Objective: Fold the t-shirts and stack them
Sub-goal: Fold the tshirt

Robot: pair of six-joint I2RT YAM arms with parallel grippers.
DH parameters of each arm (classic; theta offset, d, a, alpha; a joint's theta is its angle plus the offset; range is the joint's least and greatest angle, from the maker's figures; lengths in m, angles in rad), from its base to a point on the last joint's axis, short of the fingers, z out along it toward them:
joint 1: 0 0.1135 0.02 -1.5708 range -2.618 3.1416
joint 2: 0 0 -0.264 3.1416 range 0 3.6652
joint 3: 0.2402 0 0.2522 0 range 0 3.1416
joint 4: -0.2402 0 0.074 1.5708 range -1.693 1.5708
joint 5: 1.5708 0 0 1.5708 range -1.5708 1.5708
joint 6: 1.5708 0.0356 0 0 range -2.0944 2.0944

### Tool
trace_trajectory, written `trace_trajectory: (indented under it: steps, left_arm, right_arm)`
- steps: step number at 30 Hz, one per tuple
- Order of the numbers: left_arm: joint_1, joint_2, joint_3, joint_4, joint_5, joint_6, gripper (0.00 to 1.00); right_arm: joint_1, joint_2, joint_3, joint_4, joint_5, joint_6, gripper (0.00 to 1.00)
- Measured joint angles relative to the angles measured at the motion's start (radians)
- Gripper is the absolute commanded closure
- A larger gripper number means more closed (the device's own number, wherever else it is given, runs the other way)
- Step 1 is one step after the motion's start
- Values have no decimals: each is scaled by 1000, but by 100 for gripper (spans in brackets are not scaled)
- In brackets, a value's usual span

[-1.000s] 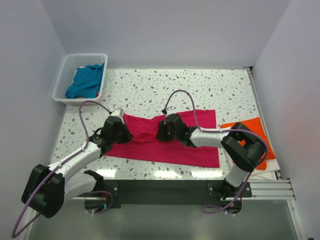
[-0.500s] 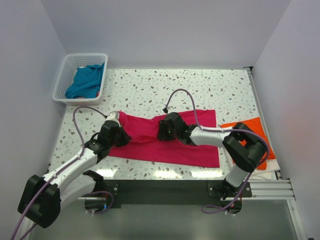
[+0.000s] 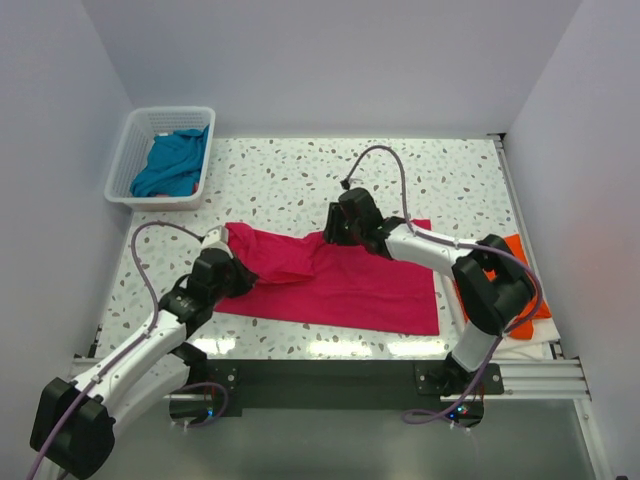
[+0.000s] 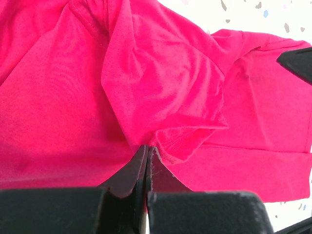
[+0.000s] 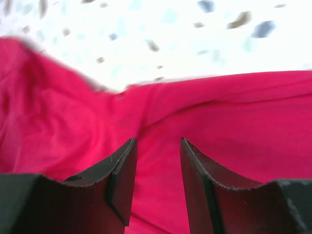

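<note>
Two grips on offer, only one live. Your left gripper [image 4: 147,146] is clamped tight on a bunched ridge of the crimson-pink shirt [image 3: 340,285], near its left end. Your right gripper [image 5: 158,146] hangs over the shirt's far edge, jaws apart, nothing between them.

Shirt lies across the near-middle of the table [image 3: 300,170], rumpled at left, flatter at right. Orange shirt [image 3: 541,300] sits at the right edge, partly under your right arm. Teal shirt [image 3: 172,162] is in the basket [image 3: 125,150], far left corner.

Risks as I judge them:
- Pulling from the left pinch alone likely drags the whole shirt and deepens the creases.
- The left pinch looks to hold more than one layer, so a fold from there may come out skewed.
- Closing the right jaws too far out misses the hem and meets bare tabletop.
- The shirt's right end is near the orange one; a sideways drag could snag it.
</note>
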Motion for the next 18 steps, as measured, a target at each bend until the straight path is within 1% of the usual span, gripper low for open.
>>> trace_trajectory:
  steps: [3,9,13,18]
  left_arm:
    - [0,2,0,0,-1,-5,100]
    - [0,60,26,1,-7,-6,100]
    - [0,143,125,10,-30,-4,100]
    - [2,239,264,48,-62,1,100]
  right_arm:
    - [-84,2,0,-51,0,1,56]
    - [-323,5,3,-156,26,4,57]
    - [-464,18,37,-238,66,-2,58]
    - [-600,47,67,-279,72,-13,59]
